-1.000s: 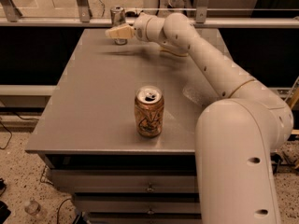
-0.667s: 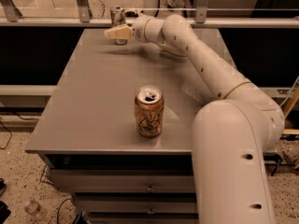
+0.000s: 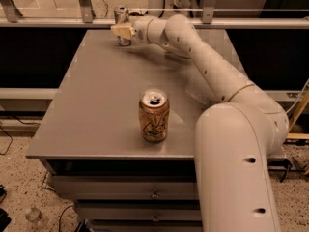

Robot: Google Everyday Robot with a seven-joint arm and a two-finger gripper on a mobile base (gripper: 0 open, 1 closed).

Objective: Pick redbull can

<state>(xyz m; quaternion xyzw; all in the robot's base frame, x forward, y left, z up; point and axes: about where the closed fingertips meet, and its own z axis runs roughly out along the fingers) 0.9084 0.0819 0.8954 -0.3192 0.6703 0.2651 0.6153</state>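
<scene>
1. The grey worktop [image 3: 91, 105] fills the middle of the camera view, with drawer fronts [image 3: 120, 185] below its near edge.
2. The redbull can [image 3: 120, 14] stands upright at the far edge of the worktop, left of centre, its silver top showing.
3. The gripper [image 3: 120, 31] is at the redbull can, with its beige part across the front of the can's body.
4. The white arm [image 3: 207, 66] reaches from the lower right across the worktop to the far edge.
5. A wider orange-brown patterned can [image 3: 154, 116] stands upright near the front edge, well apart from the redbull can, with its top open.
6. A speckled floor [image 3: 19, 187] shows at lower left.
</scene>
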